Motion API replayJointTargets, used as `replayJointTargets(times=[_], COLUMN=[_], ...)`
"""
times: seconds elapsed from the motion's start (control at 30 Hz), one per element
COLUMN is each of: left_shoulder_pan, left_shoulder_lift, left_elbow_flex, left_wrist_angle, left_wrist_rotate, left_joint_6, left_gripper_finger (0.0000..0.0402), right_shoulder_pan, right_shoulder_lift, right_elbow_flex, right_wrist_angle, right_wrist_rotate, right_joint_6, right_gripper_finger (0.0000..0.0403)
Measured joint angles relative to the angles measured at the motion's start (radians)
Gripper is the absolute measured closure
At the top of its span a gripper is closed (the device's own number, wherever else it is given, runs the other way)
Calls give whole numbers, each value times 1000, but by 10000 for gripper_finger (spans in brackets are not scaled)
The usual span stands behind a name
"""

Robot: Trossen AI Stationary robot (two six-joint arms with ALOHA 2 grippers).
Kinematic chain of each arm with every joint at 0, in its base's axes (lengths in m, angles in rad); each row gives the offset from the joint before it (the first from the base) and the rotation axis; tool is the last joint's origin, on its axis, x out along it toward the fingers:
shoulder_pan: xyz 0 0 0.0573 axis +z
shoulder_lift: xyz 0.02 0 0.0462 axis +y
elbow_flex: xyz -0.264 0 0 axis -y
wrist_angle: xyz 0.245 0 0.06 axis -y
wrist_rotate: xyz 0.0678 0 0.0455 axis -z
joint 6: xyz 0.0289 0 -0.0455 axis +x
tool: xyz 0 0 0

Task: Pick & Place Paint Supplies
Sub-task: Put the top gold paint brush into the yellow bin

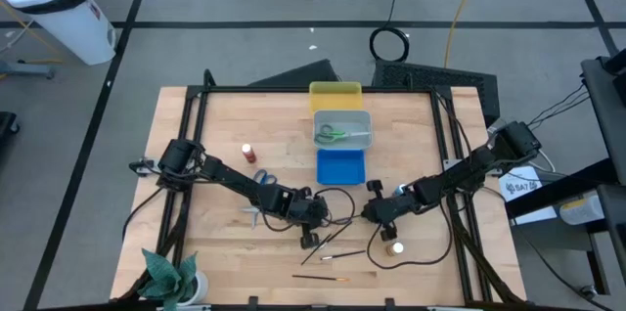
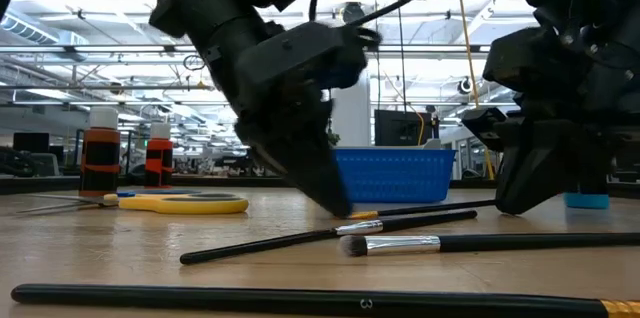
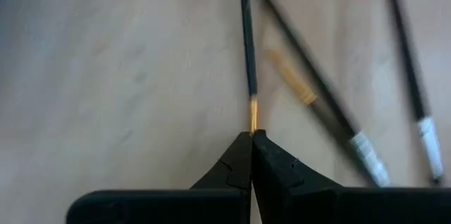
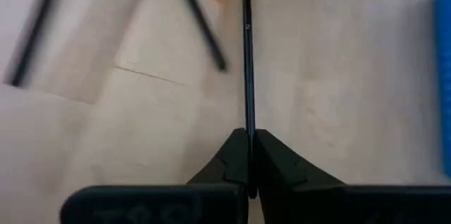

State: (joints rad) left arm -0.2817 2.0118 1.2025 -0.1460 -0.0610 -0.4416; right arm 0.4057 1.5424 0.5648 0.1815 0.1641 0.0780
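Note:
Both grippers are shut on one thin dark brush (image 2: 430, 208) that runs about level between them, low over the table's middle near part. My left gripper (image 1: 321, 221) has its gold-banded end, and my right gripper (image 1: 372, 211) has the far end of its shaft. Other brushes (image 1: 325, 237) (image 1: 319, 277) lie flat on the wood nearer the front edge. A red bottle (image 1: 247, 153), blue scissors (image 1: 264, 179) and a whitish bottle (image 1: 394, 248) rest on the table. Yellow-handled scissors (image 2: 185, 202) lie flat. Green scissors (image 1: 333, 135) lie in the grey tray. My left gripper (image 3: 251, 137) pinches the brush between its two fingertips at the gold band (image 3: 252, 115) near one end, slanting down from the table's left. The shaft runs straight on ahead of the fingers. Whether the brush is clear of the wood cannot be told. My right gripper (image 4: 248, 134) pinches the same brush's dark shaft (image 4: 247, 104) between its fingertips, coming down at a slant from the table's right. The shaft runs on ahead, in line with the fingers, toward the other gripper.
A yellow tray (image 1: 335, 94), a grey tray (image 1: 364, 115) and a blue tray (image 1: 340, 166) stand in a row at the table's middle far side. A green plant (image 1: 171, 277) sits at the near left corner. Loose cables (image 1: 411, 257) loop around the whitish bottle.

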Motion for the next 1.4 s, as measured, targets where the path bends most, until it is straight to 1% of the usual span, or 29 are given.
replayJointTargets(times=[0.07,0.13,0.23,0.37,0.47,0.6,0.73,0.83,0.93,1.03,1.1,1.17,1.23,1.3,1.4], left_shoulder_pan=[-2,-7,-18,-36,-41,-17,45,106,176,249,295,339,379,417,475], left_shoulder_lift=[-47,-102,-178,-279,-350,-413,-444,-446,-448,-445,-444,-447,-448,-447,-447], left_elbow_flex=[-5,1,3,1,4,3,4,-1,-28,-64,-79,-87,-91,-92,-92], left_wrist_angle=[-23,2,-5,11,20,19,51,63,161,232,287,336,354,359,355], left_wrist_rotate=[-21,-48,-93,-180,-252,-263,-260,-254,-212,-166,-147,-131,-101,-68,-27], left_joint_6=[29,56,103,218,311,413,482,498,522,525,525,525,525,525,529], left_gripper_finger=[394,394,394,394,394,394,394,394,394,394,394,394,394,394,394], right_shoulder_pan=[-2,-3,-6,-6,-7,-27,-101,-180,-276,-399,-503,-629,-761,-881,-1017], right_shoulder_lift=[-10,-16,-18,-22,-52,-129,-225,-277,-321,-365,-387,-395,-388,-358,-285], right_elbow_flex=[-2,3,16,62,96,115,116,116,115,115,115,123,148,185,239], right_wrist_angle=[17,25,22,30,26,20,-38,-99,-141,-160,-160,-164,-166,-164,-177], right_wrist_rotate=[2,18,19,19,19,45,48,45,43,41,26,-36,-127,-215,-303], right_joint_6=[-17,-21,-15,-16,-44,-103,-122,-126,-170,-215,-250,-282,-301,-320,-342], right_gripper_finger=[400,400,401,401,402,402,402,402,402,402,402,402,402,402,403])
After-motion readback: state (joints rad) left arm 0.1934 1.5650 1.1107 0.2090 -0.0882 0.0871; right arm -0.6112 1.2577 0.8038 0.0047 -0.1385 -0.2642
